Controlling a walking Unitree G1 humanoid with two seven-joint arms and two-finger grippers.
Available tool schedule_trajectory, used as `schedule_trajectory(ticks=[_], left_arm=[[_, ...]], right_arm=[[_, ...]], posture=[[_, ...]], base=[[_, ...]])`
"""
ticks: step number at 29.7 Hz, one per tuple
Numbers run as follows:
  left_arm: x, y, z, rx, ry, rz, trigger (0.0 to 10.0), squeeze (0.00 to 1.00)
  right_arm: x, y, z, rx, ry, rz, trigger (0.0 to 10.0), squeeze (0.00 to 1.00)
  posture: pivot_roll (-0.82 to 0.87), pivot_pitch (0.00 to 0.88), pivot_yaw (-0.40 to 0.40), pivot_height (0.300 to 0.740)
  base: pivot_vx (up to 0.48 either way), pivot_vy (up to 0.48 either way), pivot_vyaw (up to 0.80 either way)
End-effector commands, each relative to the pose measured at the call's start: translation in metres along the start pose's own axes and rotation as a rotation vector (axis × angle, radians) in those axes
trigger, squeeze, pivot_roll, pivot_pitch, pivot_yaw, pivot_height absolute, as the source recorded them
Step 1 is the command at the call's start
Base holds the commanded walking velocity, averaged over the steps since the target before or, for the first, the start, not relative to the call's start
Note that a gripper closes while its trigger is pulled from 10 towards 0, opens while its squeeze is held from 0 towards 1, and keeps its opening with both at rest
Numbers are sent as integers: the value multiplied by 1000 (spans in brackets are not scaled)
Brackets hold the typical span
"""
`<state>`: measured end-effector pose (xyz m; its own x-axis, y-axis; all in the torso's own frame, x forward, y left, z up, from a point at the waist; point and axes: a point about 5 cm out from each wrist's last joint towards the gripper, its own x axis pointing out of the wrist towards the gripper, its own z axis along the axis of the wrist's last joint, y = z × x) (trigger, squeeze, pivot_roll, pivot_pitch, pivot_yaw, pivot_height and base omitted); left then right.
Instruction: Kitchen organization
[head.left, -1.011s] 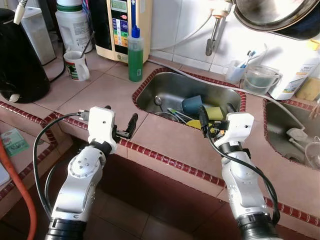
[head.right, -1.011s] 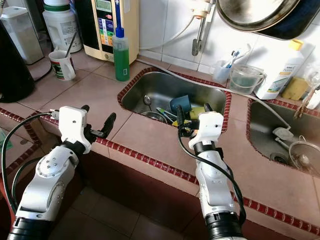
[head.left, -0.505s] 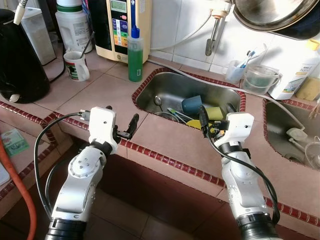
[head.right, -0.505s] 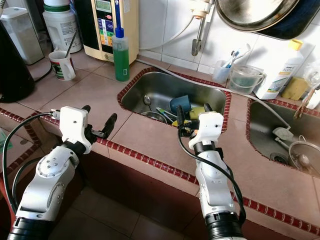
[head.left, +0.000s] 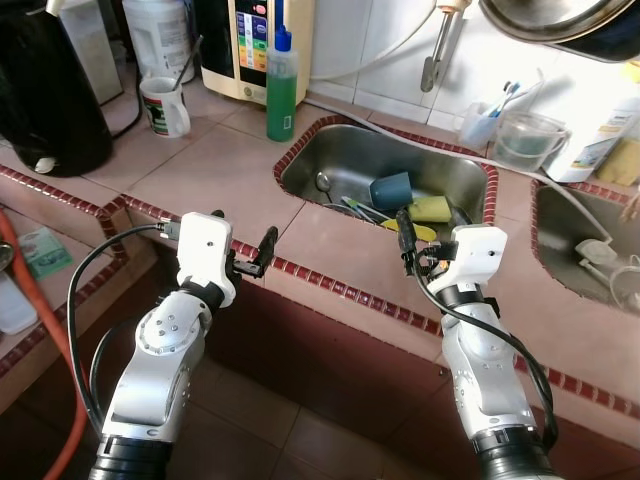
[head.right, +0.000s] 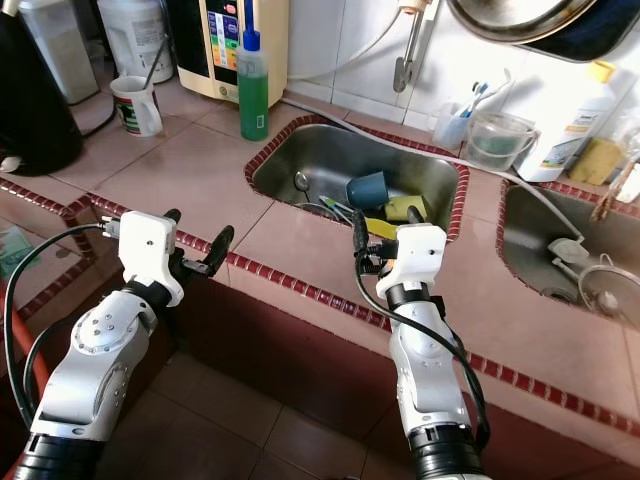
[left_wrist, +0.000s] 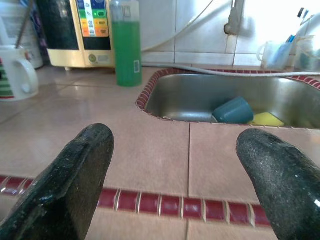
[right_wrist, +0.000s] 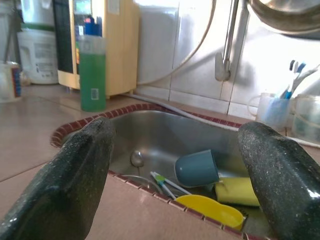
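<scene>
Stainless steel sink (head.left: 440, 168), sunk in the pink tiled counter (head.left: 210, 180), holding the things to sort: a blue cup (head.left: 390, 190) lying on its side, touching a yellow cup (head.left: 430, 208), with a yellow dish (right_wrist: 212, 207) against the near wall and a green-handled utensil (right_wrist: 162, 181) beside a spoon (head.left: 322, 183). Right gripper (head.left: 432, 240) poised over the counter's near edge just short of the sink rim, fingers spread wide, holding nothing. Left gripper (head.left: 245, 255) also spread wide and empty, hovering at the red-tiled edge (head.left: 330, 283), well apart from the sink.

Backing away from the counter, with the blue cup as likeliest first pick. Best done by carrying the right gripper over the rim first, then lowering, so as not to clip the near wall or the yellow dish. Worth closing across the cup's body rather than its open mouth; smooth and round, likely to roll if nudged. Green bottle (head.left: 281, 72) and white mug (head.left: 162, 105) on the counter behind, clear of that path.
</scene>
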<state>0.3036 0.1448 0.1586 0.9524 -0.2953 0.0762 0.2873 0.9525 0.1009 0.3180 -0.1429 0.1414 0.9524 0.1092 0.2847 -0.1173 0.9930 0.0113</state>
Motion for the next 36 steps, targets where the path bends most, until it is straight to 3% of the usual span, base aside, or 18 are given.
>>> schedule_trajectory(ticks=[1,7,24,30,36], left_arm=[[1,-5,6,9,-16,-25,10000,0],[1,-5,6,13,-16,-26,10000,0],[0,-10,0,33,-28,-48,10000,0],[-8,-18,-10,28,-31,-83,10000,0],[-24,-27,-25,49,-4,-148,10000,0]], right_arm=[[0,-5,3,1,-6,-20,10000,0],[-1,-5,3,1,-7,-21,10000,0],[-5,-3,-3,-19,14,-6,10000,0],[-13,5,-12,-57,41,66,10000,0],[-29,22,-21,-90,76,246,10000,0]], posture=[[-122,31,-48,732],[-121,31,-47,732],[-121,38,-50,732],[-124,54,-59,732],[-126,93,-75,732]], base=[[-240,0,0],[-244,0,0],[0,0,0],[0,0,0],[0,0,0]])
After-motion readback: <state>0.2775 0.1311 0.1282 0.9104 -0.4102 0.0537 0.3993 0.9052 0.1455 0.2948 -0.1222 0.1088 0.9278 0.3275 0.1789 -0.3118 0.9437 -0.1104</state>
